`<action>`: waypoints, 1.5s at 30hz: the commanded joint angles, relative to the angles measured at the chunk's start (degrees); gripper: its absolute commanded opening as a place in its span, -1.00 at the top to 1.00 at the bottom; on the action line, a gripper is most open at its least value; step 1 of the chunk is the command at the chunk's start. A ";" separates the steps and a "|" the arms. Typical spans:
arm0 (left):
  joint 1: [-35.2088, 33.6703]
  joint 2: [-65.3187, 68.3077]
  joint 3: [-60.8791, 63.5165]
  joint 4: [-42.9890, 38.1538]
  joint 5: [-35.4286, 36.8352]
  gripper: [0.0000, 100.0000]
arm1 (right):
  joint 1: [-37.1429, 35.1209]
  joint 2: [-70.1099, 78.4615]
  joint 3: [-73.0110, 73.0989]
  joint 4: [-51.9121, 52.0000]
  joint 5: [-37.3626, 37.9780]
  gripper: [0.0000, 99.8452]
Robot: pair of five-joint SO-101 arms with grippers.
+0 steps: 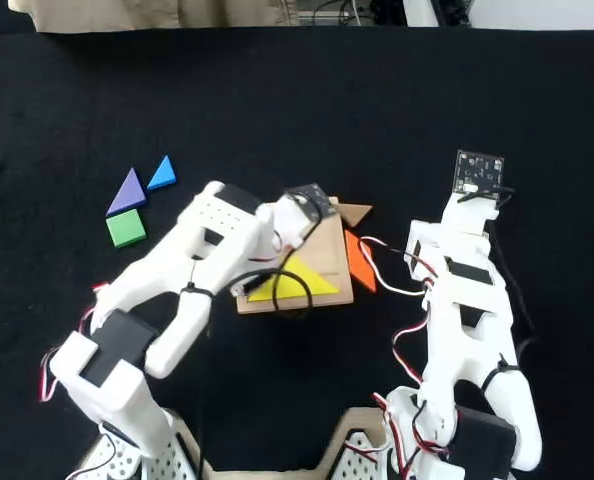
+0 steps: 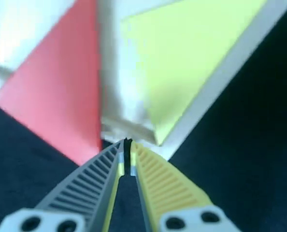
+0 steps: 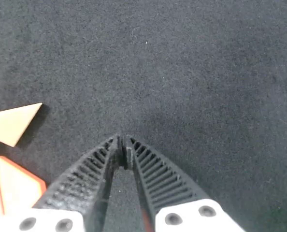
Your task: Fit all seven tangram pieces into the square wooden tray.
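Left gripper [image 2: 127, 146] pressed together, pinching nothing, tips right at a corner of the tray [image 1: 327, 252]. Inside the tray, a yellow triangle [image 1: 297, 287]; beside it a red triangle [image 2: 56, 92], a strip of bare wood between the two. Cannot tell whether the red triangle lies fully within the rim.

Right gripper [image 3: 121, 151] likewise squeezed together and empty, over black cloth [image 3: 206, 72] to the right of the tray.

Outside the tray on the cloth: tan triangle [image 1: 355, 212] at its far right corner, orange piece [image 1: 359, 260] just beside its right edge. Well off to the left, a group: blue triangle [image 1: 161, 174], purple triangle [image 1: 127, 192] near it, green square [image 1: 126, 229] just beside the purple triangle.
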 commanded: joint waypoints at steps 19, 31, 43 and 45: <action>-6.46 -0.62 1.89 -3.25 -3.25 0.94 | -1.14 -2.24 -2.15 -0.88 0.09 0.98; -13.41 -0.53 -2.24 -10.37 -3.25 0.94 | -1.14 -2.24 -2.15 -0.97 0.09 0.98; -7.78 -3.96 -9.63 -3.87 4.13 0.94 | -1.23 -2.51 -2.33 -0.70 0.09 0.98; -7.87 -7.12 -11.56 1.58 5.80 0.94 | -1.32 -2.95 -3.74 1.49 0.62 0.97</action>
